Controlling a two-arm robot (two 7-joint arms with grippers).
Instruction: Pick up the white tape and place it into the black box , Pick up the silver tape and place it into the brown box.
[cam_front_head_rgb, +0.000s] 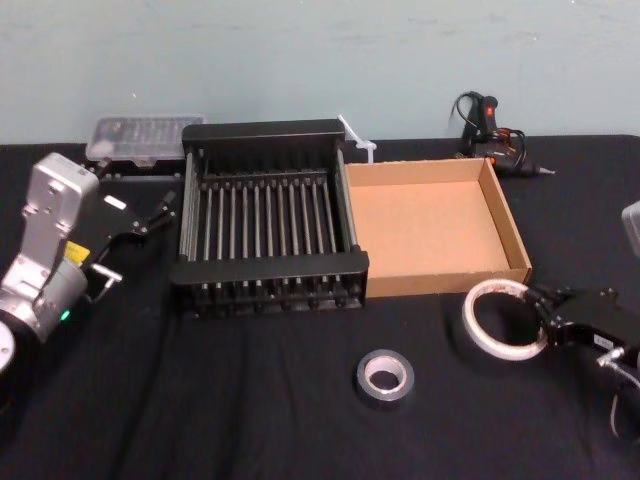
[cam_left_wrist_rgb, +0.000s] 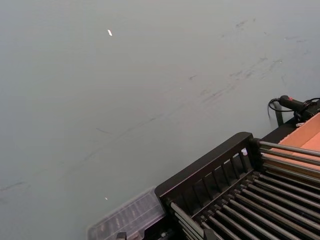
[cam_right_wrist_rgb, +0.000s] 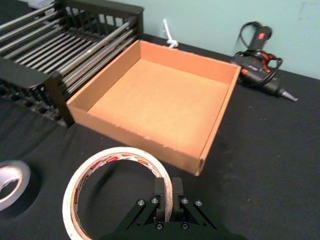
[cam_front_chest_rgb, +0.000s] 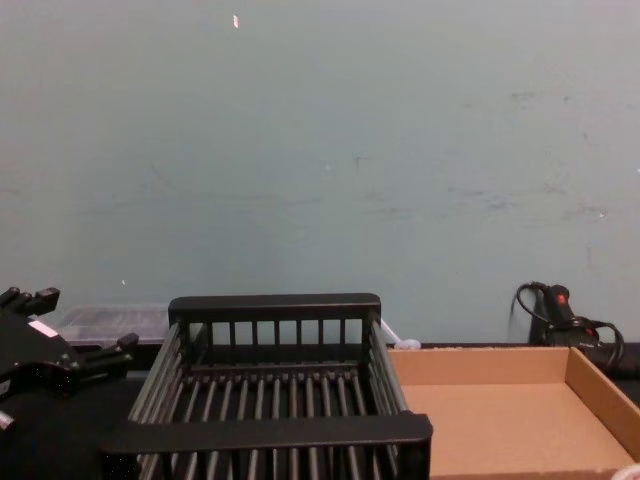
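My right gripper (cam_front_head_rgb: 540, 312) is shut on the wall of the white tape (cam_front_head_rgb: 470, 320), a wide thin ring held tilted just in front of the brown box (cam_front_head_rgb: 430, 225). In the right wrist view my right gripper (cam_right_wrist_rgb: 167, 194) pinches the white tape (cam_right_wrist_rgb: 117, 154) at its near side. The silver tape (cam_front_head_rgb: 408, 385) lies flat on the black cloth, left of the ring and in front of the boxes; it shows again as silver tape (cam_right_wrist_rgb: 20, 172). The black box (cam_front_head_rgb: 270, 268) stands left of the brown box, touching it. My left gripper (cam_front_head_rgb: 140, 245) is parked open, left of the black box.
A glue gun (cam_front_head_rgb: 495, 135) with its cord lies behind the brown box. A clear plastic case (cam_front_head_rgb: 140, 135) sits left of the black box at the back. A white plastic piece (cam_front_head_rgb: 355, 135) lies between the boxes at the back. Bare black cloth stretches across the front.
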